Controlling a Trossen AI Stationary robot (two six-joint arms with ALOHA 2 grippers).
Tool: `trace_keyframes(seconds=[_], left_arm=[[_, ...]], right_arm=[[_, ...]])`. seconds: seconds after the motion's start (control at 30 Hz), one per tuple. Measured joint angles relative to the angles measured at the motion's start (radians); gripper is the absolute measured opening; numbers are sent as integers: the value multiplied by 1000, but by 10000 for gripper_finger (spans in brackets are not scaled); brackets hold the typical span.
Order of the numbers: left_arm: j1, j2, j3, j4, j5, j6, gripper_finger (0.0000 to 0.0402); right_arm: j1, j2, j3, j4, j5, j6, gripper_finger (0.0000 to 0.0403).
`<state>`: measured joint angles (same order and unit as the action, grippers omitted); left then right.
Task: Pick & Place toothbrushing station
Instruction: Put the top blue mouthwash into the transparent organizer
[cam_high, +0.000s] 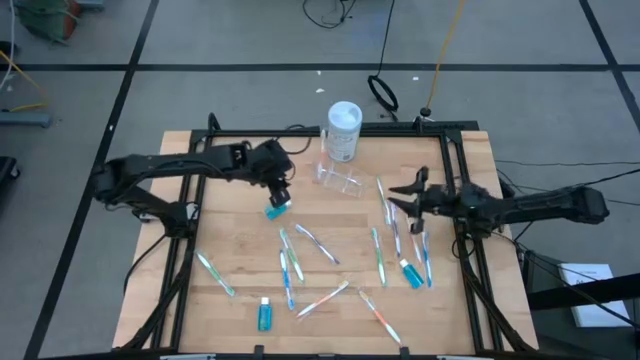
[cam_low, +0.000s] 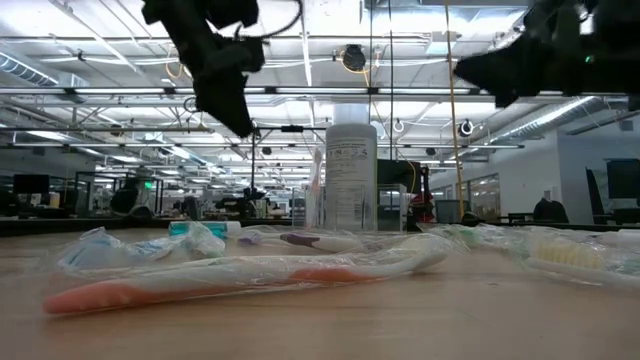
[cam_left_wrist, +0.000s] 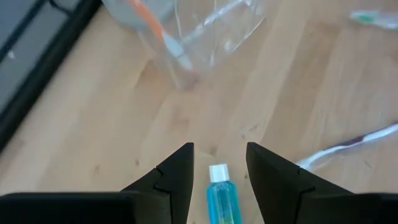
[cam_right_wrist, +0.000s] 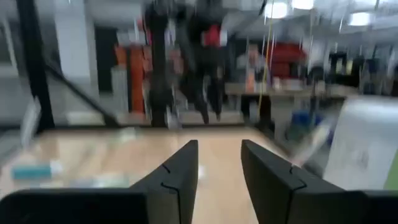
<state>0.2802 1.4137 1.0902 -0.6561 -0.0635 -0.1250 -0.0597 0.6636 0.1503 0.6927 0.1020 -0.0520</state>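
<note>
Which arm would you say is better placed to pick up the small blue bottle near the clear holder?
Left, I think. The left gripper hangs open right over the blue bottle, which shows between its fingers. The right gripper is open too, but across the table beyond the clear holder.

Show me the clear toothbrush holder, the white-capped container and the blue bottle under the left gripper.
clear toothbrush holder (cam_high: 340, 179), high view, its clear wall
white-capped container (cam_high: 344, 118), high view, its white cap
blue bottle (cam_left_wrist: 219, 202), left wrist view, its blue body
</note>
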Motion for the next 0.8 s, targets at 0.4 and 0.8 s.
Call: trace_keyframes(seconds=[0.4,0.8], left_arm=[[-25,262,0,-13,11,-43,154],[-24,407,0,-28,11,-57,154]], right_arm=[[-29,312,2,-1,0,156,114],[-32,360,4,14,1,182,114]])
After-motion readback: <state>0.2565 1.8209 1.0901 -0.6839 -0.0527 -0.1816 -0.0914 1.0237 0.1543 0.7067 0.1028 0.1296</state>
